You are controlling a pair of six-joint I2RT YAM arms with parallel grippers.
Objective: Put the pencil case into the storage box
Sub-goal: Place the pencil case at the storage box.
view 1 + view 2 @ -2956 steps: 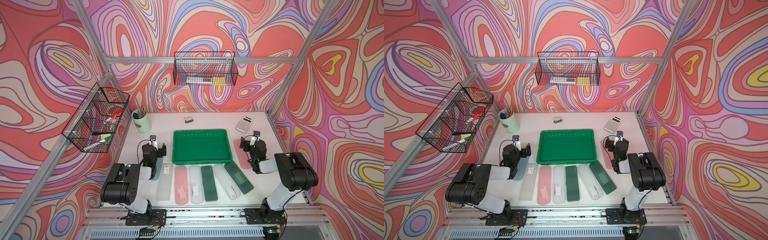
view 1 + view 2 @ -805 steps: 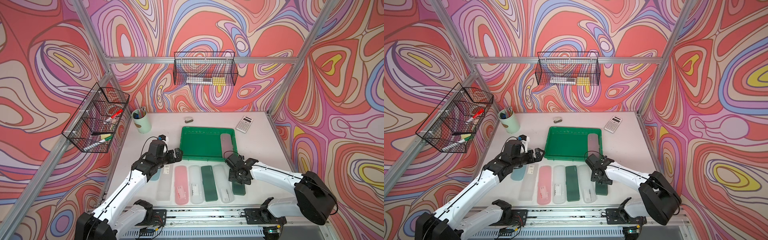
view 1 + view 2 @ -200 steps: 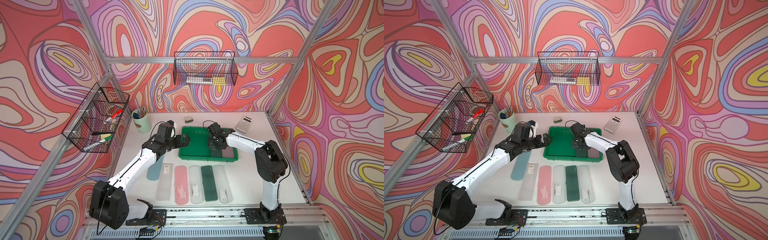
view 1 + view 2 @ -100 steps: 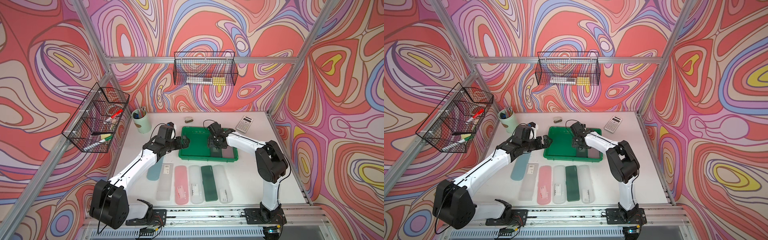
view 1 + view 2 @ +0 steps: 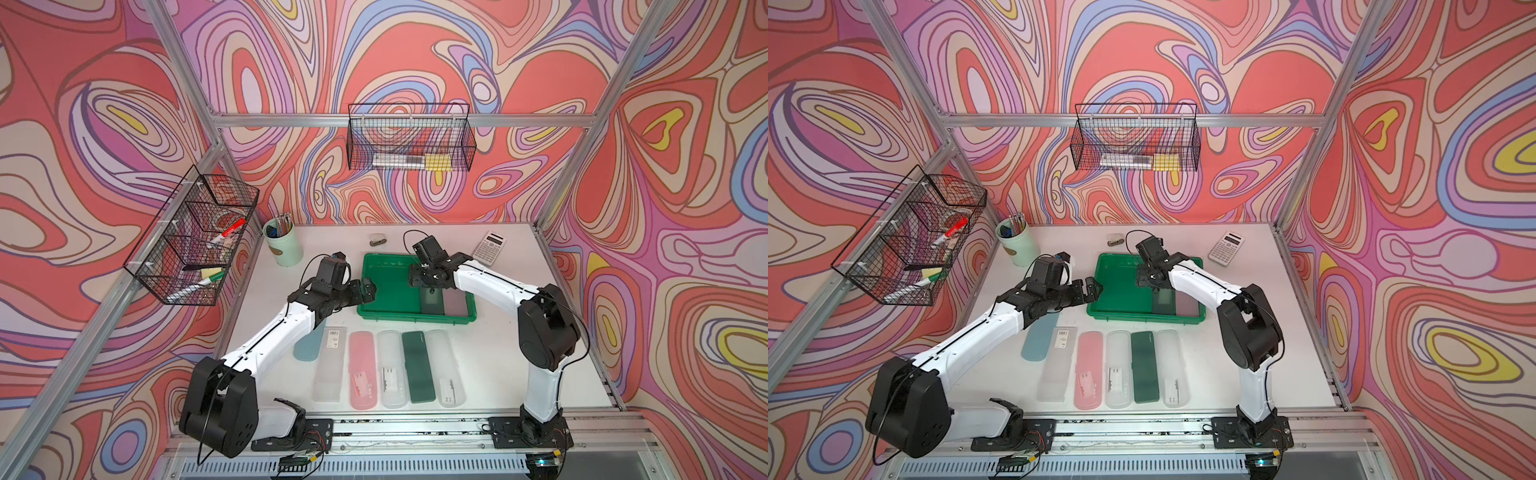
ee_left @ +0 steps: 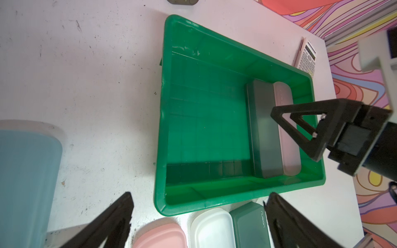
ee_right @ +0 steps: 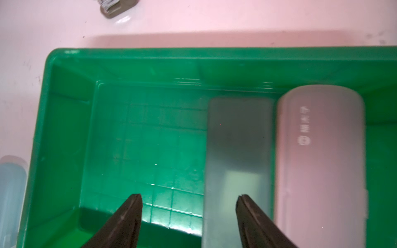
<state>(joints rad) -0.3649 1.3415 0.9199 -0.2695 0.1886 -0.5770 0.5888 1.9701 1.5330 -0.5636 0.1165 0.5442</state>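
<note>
Two of eight in, I reckon: dark case and pink case lie flat in the box, partly under and just beside my right tool, which hangs spread and empty; left tool spread too, by the rim; six cases wait on worktop.

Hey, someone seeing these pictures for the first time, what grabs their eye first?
The swirling red, pink and purple walls hit first. Next is the bright green storage box on the white table, holding a dark green pencil case and a pink one side by side at its right end, the open right gripper hovering above. Six more cases lie in a row nearer the front.
</note>
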